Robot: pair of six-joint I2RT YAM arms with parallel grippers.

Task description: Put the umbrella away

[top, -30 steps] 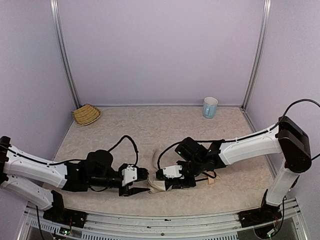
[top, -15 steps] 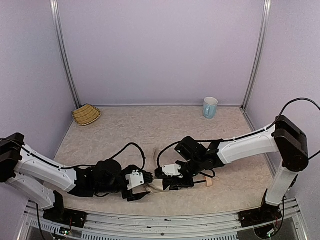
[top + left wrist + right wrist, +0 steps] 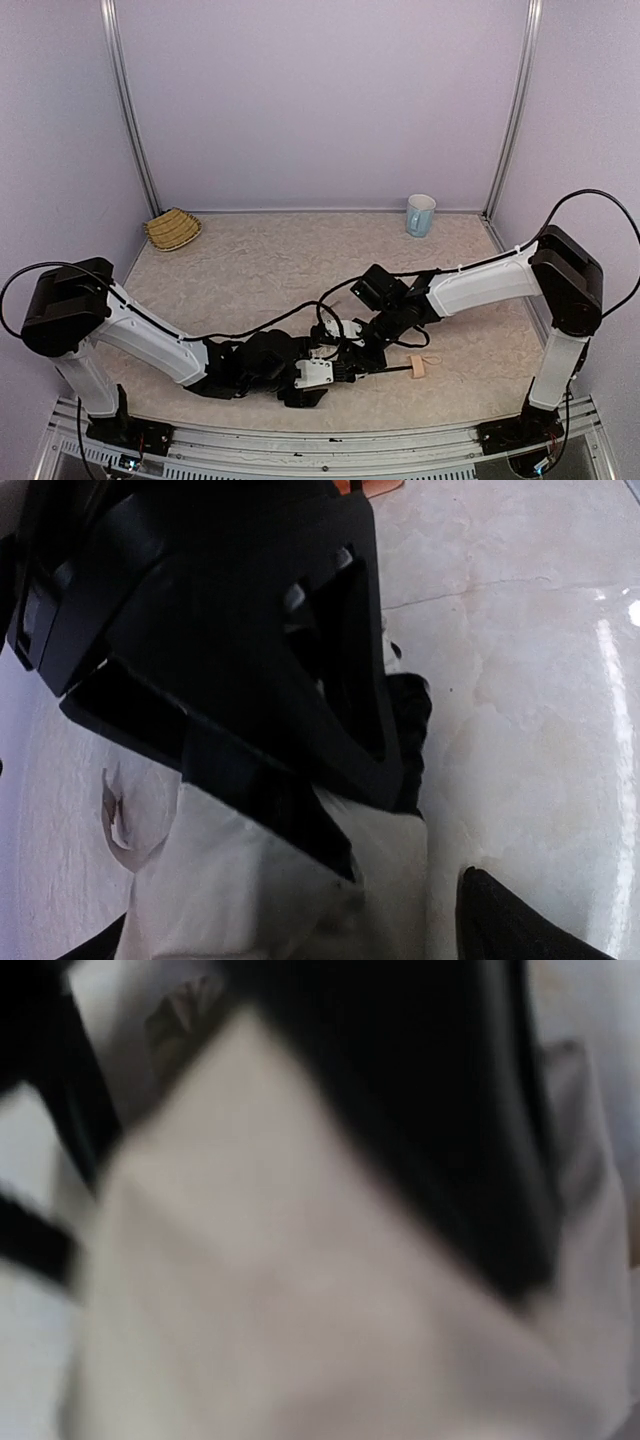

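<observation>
I have both arms brought together low over the near middle of the table (image 3: 250, 270). The left gripper (image 3: 318, 374) reaches in from the left, and the right gripper (image 3: 347, 348) sits just behind it, so the two nearly touch.

The umbrella (image 3: 400, 369) lies flat on the tabletop at that spot. From the overhead camera I can only make out its thin black shaft (image 3: 396, 369) running out to the right, ending in the small tan handle (image 3: 419, 368) with its loop strap. The grippers hide the canopy in that view.

On the left wrist camera, the cream canopy (image 3: 250, 890) fills the lower middle as a crinkled bundle on the marbled surface. A large black gripper body presses down onto it from above. The left fingers (image 3: 530, 925) show only as dark tips at the two lower corners. They are spread wide with the cloth between them, and a strip of bare table shows between the fabric and the right-hand tip.

The right wrist camera is badly blurred. I see pale fabric (image 3: 300, 1290) very close to the lens, crossed by a dark shape, and I cannot tell whether the right fingers are spread or pinching.

A woven straw basket (image 3: 172, 229) sits at the far left corner and a pale blue mug (image 3: 421, 214) at the far right, both well apart from the umbrella.
</observation>
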